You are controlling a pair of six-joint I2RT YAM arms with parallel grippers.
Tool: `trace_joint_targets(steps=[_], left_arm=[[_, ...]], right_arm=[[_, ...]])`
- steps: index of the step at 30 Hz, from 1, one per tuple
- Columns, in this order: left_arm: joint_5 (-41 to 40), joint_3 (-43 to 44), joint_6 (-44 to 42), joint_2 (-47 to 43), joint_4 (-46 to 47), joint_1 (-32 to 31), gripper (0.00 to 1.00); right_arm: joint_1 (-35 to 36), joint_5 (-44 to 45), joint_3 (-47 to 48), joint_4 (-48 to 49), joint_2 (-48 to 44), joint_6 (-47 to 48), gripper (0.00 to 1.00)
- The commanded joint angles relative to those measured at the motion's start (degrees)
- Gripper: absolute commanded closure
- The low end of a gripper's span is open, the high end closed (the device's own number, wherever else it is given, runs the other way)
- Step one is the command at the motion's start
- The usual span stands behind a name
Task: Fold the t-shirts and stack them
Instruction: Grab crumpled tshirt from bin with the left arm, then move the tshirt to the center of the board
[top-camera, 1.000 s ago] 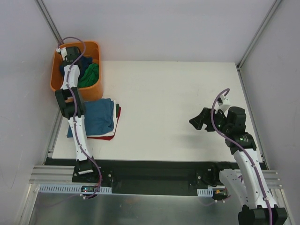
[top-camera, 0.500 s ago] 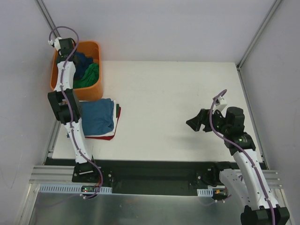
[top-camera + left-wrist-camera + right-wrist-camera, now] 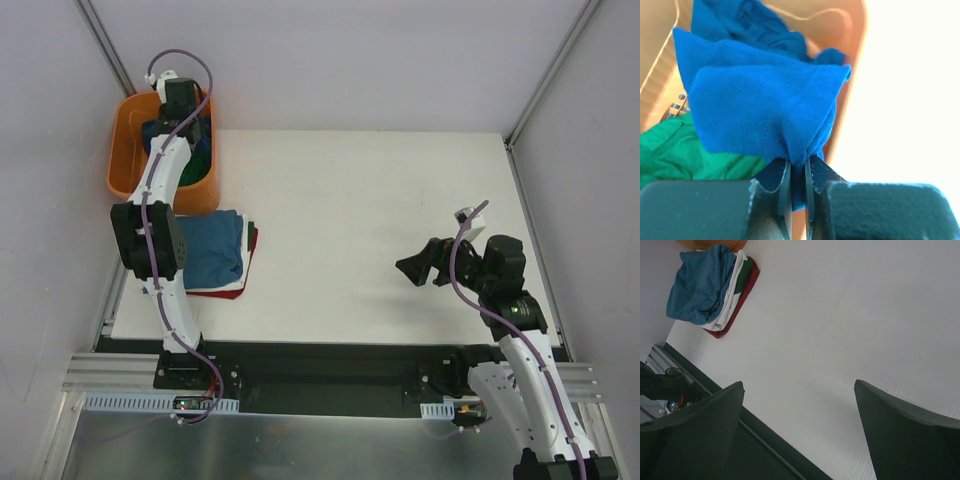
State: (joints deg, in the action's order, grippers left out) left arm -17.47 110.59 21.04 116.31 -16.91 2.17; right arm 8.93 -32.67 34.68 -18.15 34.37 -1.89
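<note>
Clamped tight in the left gripper (image 3: 798,167): a bunched blue shirt (image 3: 765,110), over an orange basket (image 3: 850,30) with a green shirt (image 3: 670,150) inside. Spread wide above the table (image 3: 840,315): the right gripper (image 3: 799,385). Beside the basket, a folded stack (image 3: 215,250), teal on top.

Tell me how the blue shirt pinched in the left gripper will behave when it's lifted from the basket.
Likely floppy: the blue shirt bunches into folds where the left gripper pinches it, so it should drape and hang. Probably light, since a small pinch holds a wad of cloth. It may drag on the green shirt beside it in the orange basket.
</note>
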Motion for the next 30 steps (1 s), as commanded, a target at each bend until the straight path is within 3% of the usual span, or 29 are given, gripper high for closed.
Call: trace_joint_targets(steps=[1,11,15,19,23,27,30], left_arm=[[-4.93,-2.29,-2.23,-14.24,6.18,-2.00,1.00],[-9.51,-5.64,-7.76,-31.75,8.38,-11.04,1.00],[-5.48,-6.87,-8.90,-37.90,8.21,-16.40,1.00],[-0.20,-10.65,-7.07,-44.23,8.29,-21.94,1.00],[7.45,-13.90,-3.64,-44.86,8.29,-26.42,1.00],[2.19,-14.17,-6.35,-42.75,8.29,-35.37,1.00],[1.39,-12.42,-6.79,-40.29,8.29,-38.29,1.00]], right_arm=[[0.48,0.14,-0.05,2.34,-1.06,0.13,0.04],[0.56,10.07,1.09,1.89,1.13,-4.60,0.04],[1.52,10.78,5.03,5.14,4.82,-16.70,0.04],[7.40,13.85,10.75,3.57,8.86,-19.90,0.04],[12.86,12.90,12.43,4.97,10.72,-20.69,0.04],[14.62,8.16,15.15,5.32,11.95,-21.75,0.04],[15.06,6.48,16.21,6.37,11.69,-22.28,0.04]])
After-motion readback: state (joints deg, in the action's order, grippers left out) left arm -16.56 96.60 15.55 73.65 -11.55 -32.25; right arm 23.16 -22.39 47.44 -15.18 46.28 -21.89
